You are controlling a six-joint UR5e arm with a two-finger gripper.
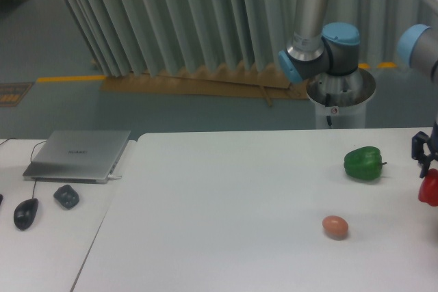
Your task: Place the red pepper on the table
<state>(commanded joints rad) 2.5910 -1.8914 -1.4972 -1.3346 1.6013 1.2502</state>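
The red pepper (430, 189) shows at the far right edge of the camera view, partly cut off by the frame. It hangs just below my dark gripper (425, 162), which looks shut on its top. Whether the pepper touches the white table (226, 210) I cannot tell. The arm's blue-capped wrist joint (417, 46) comes down from the upper right above it.
A green pepper (363, 163) lies on the table left of the gripper. An orange-brown egg-shaped thing (335, 226) sits nearer the front. The robot base (340, 97) stands behind the table. On the adjoining desk are a laptop (79, 155), a mouse (26, 213) and a small dark object (66, 196).
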